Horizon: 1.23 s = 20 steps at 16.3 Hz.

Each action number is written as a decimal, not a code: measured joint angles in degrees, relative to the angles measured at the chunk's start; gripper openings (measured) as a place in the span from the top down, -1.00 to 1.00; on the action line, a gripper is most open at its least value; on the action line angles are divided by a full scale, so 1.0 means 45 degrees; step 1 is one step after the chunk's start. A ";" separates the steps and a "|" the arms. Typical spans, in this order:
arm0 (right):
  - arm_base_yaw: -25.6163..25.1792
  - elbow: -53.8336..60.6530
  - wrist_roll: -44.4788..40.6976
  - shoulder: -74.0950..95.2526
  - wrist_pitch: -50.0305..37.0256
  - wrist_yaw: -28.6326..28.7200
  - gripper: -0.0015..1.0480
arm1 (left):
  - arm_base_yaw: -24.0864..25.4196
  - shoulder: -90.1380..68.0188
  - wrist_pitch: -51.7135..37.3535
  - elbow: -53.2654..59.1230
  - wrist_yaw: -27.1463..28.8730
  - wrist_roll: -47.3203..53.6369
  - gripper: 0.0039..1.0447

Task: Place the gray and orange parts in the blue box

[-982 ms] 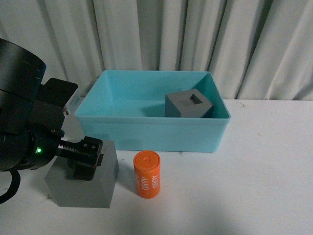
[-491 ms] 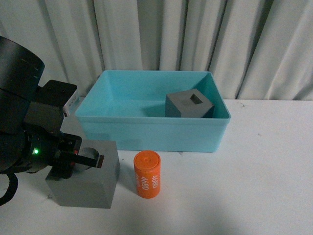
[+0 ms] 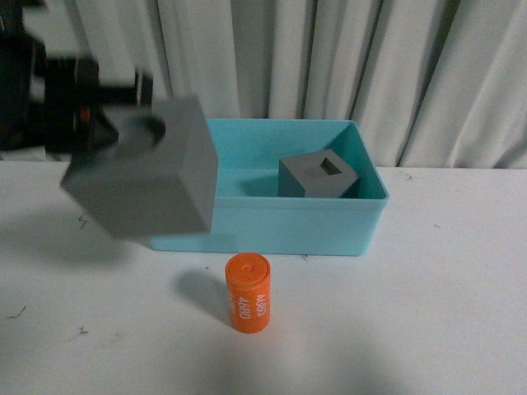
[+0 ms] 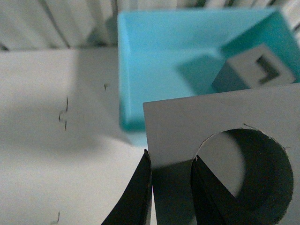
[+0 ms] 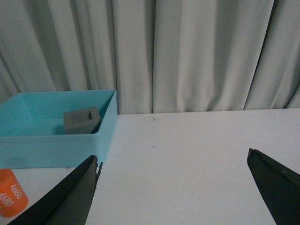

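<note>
left end effector (image 4: 172,157) holds round-recess cube (image 3: 140,185) aloft near blue box (image 3: 288,228).

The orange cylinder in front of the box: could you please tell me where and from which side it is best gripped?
Probably its curved wall near mid-height, coming down from above with the open right hand. The orange cylinder stands upright, clear of the blue box, so opposite sides look free.

Blocked at the left front corner of the blue box (image 3: 288,226) by the raised round-recess cube (image 3: 140,177); inside, at right, by the square-recess cube (image 3: 319,177); before the front wall by the orange cylinder (image 3: 248,294). Open along the right edge of the table (image 3: 445,288).
</note>
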<state>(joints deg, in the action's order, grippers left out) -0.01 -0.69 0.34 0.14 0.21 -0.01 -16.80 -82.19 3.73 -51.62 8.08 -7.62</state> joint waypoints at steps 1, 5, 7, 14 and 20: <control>0.0000 0.0000 0.0000 0.0000 -0.0005 0.0000 -0.87 | -0.0087 0.0034 -0.0044 -0.0738 0.0068 -0.0058 0.65; 0.0000 0.0000 0.0000 0.0000 0.0000 0.0000 -0.87 | -0.0525 -0.2778 -0.0879 -0.3337 0.0942 0.0427 0.65; 0.0000 0.0000 0.0000 0.0000 -0.0005 0.0000 -0.87 | -0.0559 -0.4425 -0.1064 -0.4624 0.1418 0.0845 0.65; 0.0000 0.0000 0.0000 0.0000 -0.0005 0.0000 -0.87 | 0.0131 -0.7767 -0.1967 -0.5722 0.1982 0.2691 0.65; 0.0000 0.0000 0.0000 0.0000 0.0000 0.0000 -0.87 | 0.0330 -0.8068 -0.2079 -0.5901 0.2025 0.2803 0.66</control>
<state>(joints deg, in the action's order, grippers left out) -0.01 -0.69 0.34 0.14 0.21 -0.01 -15.31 -118.50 -5.63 -78.17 17.19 4.99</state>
